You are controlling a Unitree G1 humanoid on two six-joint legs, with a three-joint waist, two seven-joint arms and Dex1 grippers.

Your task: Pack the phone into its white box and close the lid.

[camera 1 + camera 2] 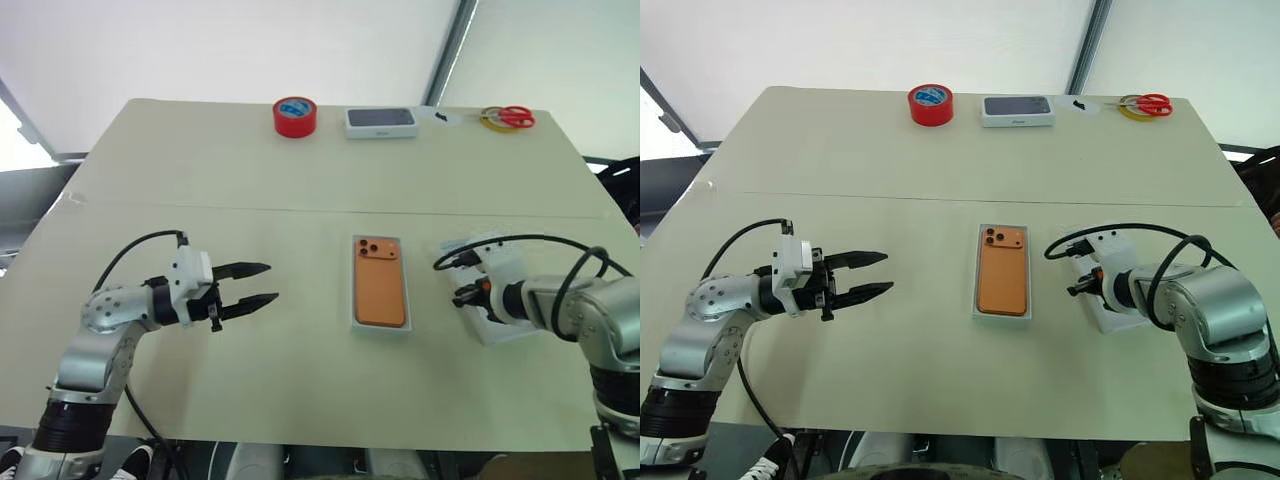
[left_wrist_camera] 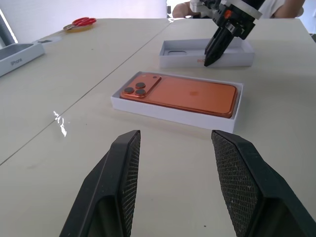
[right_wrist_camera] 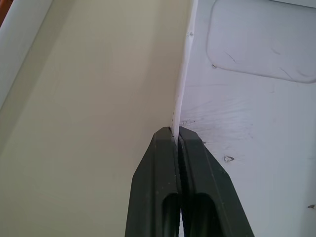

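One thin side wall of the lid (image 2: pixel 183 60) is pinched between the two black fingers of the right claw (image 3: pixel 175 131), which are pressed tight together on it. The lid lies open side up on the table (image 1: pixel 200 190), just to the right of the white box (image 1: pixel 380 328) and not touching it. It is thin card, so I think it is very light and a bit bendy. A hard squeeze or a twist could crease the wall. Holding it near the middle of a long side should keep it flat.

The phone (image 1: pixel 379 283) is already lying in the white box, camera end at the far side. It looks smooth and slippery.

The left claw (image 1: pixel 262 283) hangs to the left of the box with its fingers spread, holding nothing.

Far away on the table are a red tape roll (image 1: pixel 295 116), another box (image 1: pixel 381 121) and scissors (image 1: pixel 512 117).
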